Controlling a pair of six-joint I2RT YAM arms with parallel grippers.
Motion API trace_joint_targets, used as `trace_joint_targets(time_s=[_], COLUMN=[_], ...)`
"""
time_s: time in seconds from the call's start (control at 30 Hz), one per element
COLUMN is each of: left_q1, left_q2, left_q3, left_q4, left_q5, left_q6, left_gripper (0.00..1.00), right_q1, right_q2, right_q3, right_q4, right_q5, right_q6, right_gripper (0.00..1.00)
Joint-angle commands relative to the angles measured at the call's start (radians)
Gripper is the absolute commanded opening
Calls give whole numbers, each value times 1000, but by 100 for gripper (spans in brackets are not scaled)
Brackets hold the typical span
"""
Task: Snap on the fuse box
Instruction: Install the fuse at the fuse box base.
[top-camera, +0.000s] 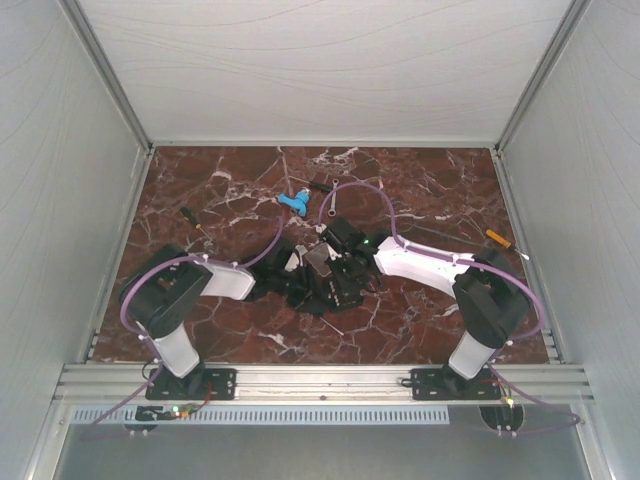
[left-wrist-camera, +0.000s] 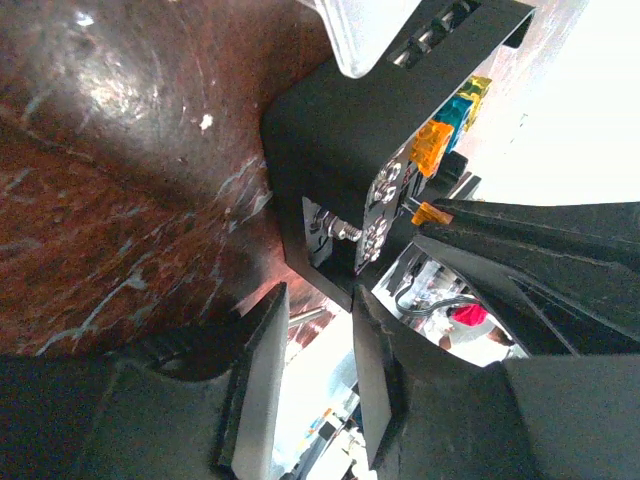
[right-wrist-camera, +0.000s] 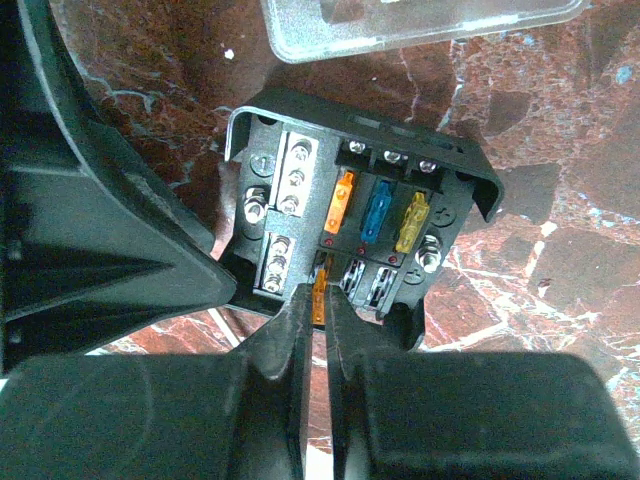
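Jaws on the right arm pinch an orange blade fuse (right-wrist-camera: 319, 290) at a lower slot of the flat black plastic fuse box (right-wrist-camera: 300, 105), centre frame on the red marble surface (right-wrist-camera: 560, 150); left jaws, narrowly parted and empty, flank its corner, apparently bracing it.

fuse box (right-wrist-camera: 360, 215) between both jaws, lid (right-wrist-camera: 400, 25) just beyond
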Motion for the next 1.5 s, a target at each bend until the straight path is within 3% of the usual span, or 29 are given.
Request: trace_joint_targets(time_s=[0.0, 0.73, 1.47], left_q1=[-5, -10, -11], left_q2=[24, 36, 35], left_q3=[29, 30, 31], left_q4=[40, 43, 42], left_q5=[-4, -13, -13], left_q6=[-9, -20, -23], left_gripper=[31, 27, 26], right_q1=[4, 12, 13], right_q2=[22, -48, 23], right_q3=[-14, -10, -9], right_q4=[20, 13, 6], right_q5=[-2, 16, 9], right_q6=[8, 4, 23], right_gripper=[0, 0, 0])
